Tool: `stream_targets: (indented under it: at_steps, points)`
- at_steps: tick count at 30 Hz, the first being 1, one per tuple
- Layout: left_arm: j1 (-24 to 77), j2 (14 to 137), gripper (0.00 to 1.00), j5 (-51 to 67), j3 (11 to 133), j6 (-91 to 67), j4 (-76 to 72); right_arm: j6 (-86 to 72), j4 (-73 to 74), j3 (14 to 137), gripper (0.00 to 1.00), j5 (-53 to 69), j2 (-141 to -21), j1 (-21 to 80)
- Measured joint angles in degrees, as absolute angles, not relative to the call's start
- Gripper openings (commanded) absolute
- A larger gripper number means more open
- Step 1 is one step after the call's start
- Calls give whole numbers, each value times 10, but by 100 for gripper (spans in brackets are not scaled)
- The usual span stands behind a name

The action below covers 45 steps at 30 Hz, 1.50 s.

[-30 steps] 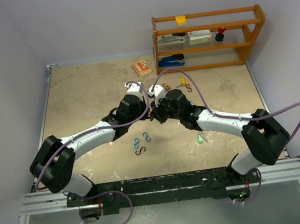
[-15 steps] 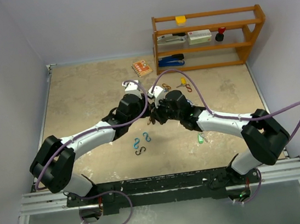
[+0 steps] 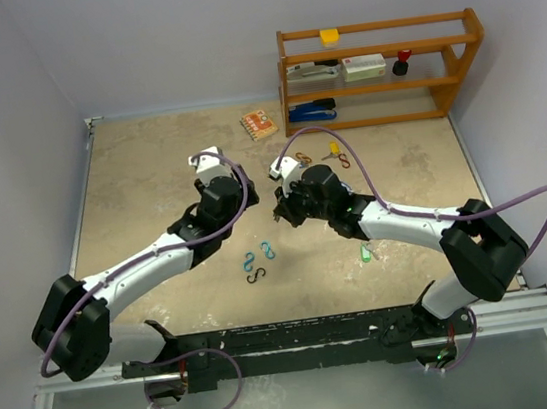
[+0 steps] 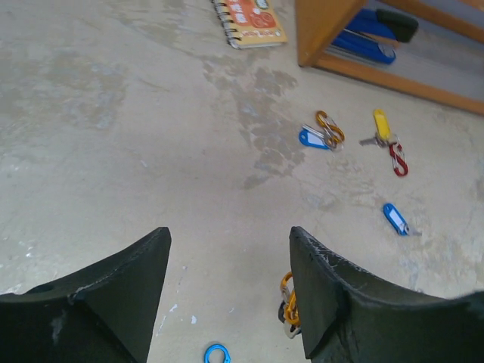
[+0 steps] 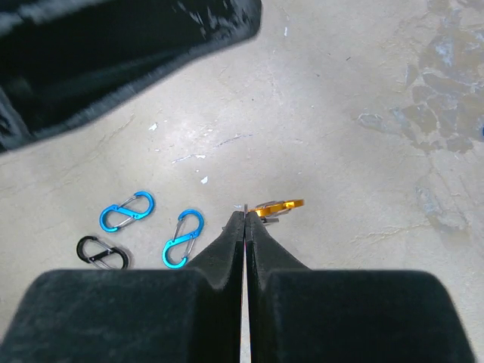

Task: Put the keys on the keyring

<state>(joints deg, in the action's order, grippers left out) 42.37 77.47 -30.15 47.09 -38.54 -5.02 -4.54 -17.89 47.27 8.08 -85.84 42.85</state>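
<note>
My right gripper [image 5: 246, 212] is shut, with a thin grey sliver of metal showing between its tips. The orange keyring [image 5: 278, 206], an S-shaped clip, hangs edge-on right at those tips. In the left wrist view the same orange keyring [image 4: 288, 301] peeks out beside my right finger. My left gripper [image 4: 229, 234] stands open and empty a little to its left. Loose keys lie on the table towards the shelf: a blue-tagged key [image 4: 310, 138], a yellow-tagged key [image 4: 380, 125] and another blue-tagged key [image 4: 393, 219]. A green-tagged key [image 3: 365, 252] lies beside my right arm.
Two blue clips [image 5: 125, 211] [image 5: 183, 238] and a black clip [image 5: 101, 252] lie near the right gripper. An orange clip [image 4: 330, 128] and a red clip [image 4: 398, 159] lie among the keys. A wooden shelf [image 3: 382, 69] and a notebook [image 3: 258, 124] stand at the back.
My left gripper has opened and drawn back to the left, away from the right gripper. The right gripper stays shut and has barely moved.
</note>
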Motion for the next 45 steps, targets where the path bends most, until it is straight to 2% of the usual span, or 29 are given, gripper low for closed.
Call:
stream_targets:
  at_steps: [11, 20, 31, 33, 36, 37, 39, 45]
  points:
    - [416, 759, 70, -384, 458, -425, 16, -64, -143, 488, 0, 34, -868, 429]
    - [416, 748, 73, -381, 441, -438, 21, -79, -117, 639, 0, -18, -997, 421]
    - [416, 679, 74, -379, 404, -444, 37, -78, -105, 793, 0, -21, -1134, 375]
    - [416, 678, 74, -377, 404, -444, 39, -78, -101, 819, 14, -21, -1157, 370]
    - [416, 679, 74, -370, 404, -444, 40, -80, -96, 846, 50, -22, -1181, 365]
    - [416, 681, 74, -367, 404, -444, 40, -80, -96, 850, 56, -23, -1186, 364]
    - [416, 687, 74, -362, 404, -444, 40, -82, -94, 849, 63, -25, -1187, 363]
    - [416, 728, 74, -338, 403, -444, 42, -90, -105, 775, 65, -36, -1130, 363]
